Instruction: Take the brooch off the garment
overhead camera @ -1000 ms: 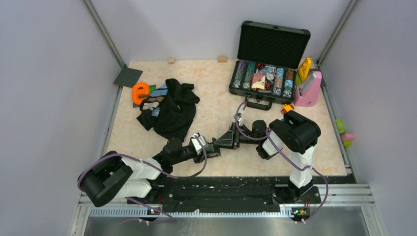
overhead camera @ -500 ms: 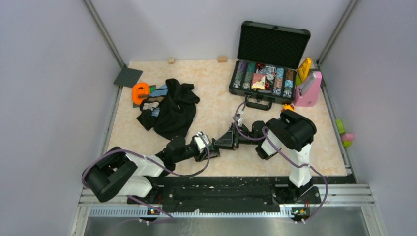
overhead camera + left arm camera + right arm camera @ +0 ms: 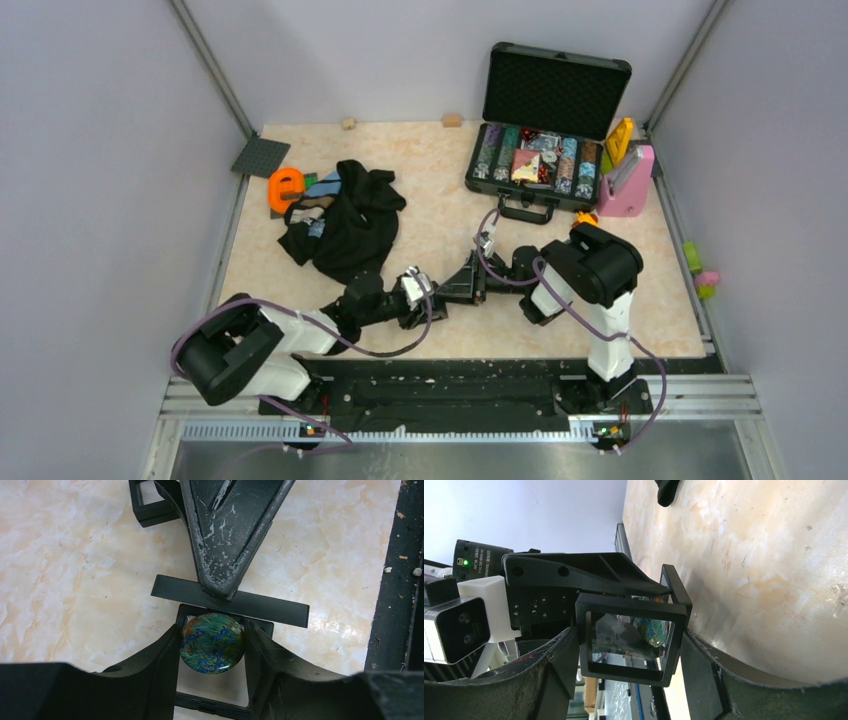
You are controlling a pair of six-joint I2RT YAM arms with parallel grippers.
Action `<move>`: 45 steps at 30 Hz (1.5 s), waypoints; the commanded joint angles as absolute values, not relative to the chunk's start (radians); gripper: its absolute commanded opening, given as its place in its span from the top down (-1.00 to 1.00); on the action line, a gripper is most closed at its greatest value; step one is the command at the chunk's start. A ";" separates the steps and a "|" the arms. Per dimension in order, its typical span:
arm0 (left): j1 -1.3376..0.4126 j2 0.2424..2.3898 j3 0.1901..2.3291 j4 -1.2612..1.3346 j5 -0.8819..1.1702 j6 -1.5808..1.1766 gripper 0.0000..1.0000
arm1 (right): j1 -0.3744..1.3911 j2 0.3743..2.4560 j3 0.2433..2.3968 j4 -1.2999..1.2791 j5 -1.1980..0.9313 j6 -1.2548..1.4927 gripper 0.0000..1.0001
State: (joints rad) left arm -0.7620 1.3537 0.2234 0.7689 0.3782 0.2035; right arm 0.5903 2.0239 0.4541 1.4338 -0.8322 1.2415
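Already off the cloth: brooch meets its frame

Left pincer (image 3: 211, 632) is clenched on the brooch (image 3: 212, 644), pinching its rim. Just ahead of it, the right pincer (image 3: 629, 640) grasps a square black frame (image 3: 634, 604). The garment (image 3: 345, 225) lies well apart, behind and left of the left pincer. Lower it level and slowly; whether the disc touches the frame yet, I cannot tell.

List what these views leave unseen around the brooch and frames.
Left wrist: the fingers of the left gripper hide the sides of the lower frame beneath the brooch.
Right wrist: the upper frame and its reflecting pane cover most of the brooch.
Top external: the brooch cannot be found; the right gripper and left gripper crowd over it.
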 commanded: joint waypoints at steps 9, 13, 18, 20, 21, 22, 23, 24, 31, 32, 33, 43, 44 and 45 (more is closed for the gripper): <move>-0.765 1.379 0.272 0.728 0.377 0.198 0.06 | 0.578 2.019 0.461 1.458 -0.824 1.210 0.26; -0.765 1.375 0.272 0.720 0.371 0.187 -0.23 | 0.574 2.024 0.456 1.464 -0.818 1.207 0.27; -0.765 1.362 0.268 0.721 0.377 0.178 -0.37 | 0.568 2.033 0.459 1.461 -0.815 1.209 0.27; -0.765 1.358 0.269 0.719 0.383 0.181 -0.39 | 0.568 2.036 0.457 1.455 -0.813 1.204 0.27; -0.765 1.354 0.268 0.716 0.387 0.181 -0.39 | 0.568 2.040 0.457 1.458 -0.812 1.204 0.27; -0.765 1.346 0.264 0.716 0.388 0.180 -0.40 | 0.568 2.042 0.456 1.460 -0.812 1.206 0.27; -0.765 1.330 0.259 0.724 0.383 0.176 -0.42 | 0.568 2.044 0.457 1.460 -0.811 1.207 0.27; -0.765 1.312 0.249 0.739 0.368 0.165 -0.48 | 0.566 2.045 0.457 1.457 -0.809 1.206 0.27; -0.765 1.124 0.155 0.813 0.253 0.129 -0.68 | 0.551 2.018 0.458 1.373 -0.799 1.161 0.28; -0.765 1.094 0.147 0.799 0.254 0.144 -0.68 | 0.550 2.015 0.459 1.364 -0.799 1.160 0.27; -0.765 1.065 0.137 0.797 0.248 0.150 -0.68 | 0.546 2.012 0.462 1.352 -0.799 1.157 0.27; -0.766 0.911 0.091 0.772 0.120 0.145 -0.69 | 0.546 1.859 0.509 0.915 -0.696 0.950 0.28; -0.765 0.900 0.092 0.763 0.078 0.128 -0.69 | 0.545 1.825 0.520 0.834 -0.671 0.915 0.28; -0.765 0.890 0.091 0.756 0.035 0.110 -0.70 | 0.545 1.793 0.532 0.746 -0.639 0.876 0.29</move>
State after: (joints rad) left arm -0.7620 0.9333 0.0998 0.7540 0.1864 0.1501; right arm 0.5598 1.9148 0.4831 1.0897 -0.7502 1.0576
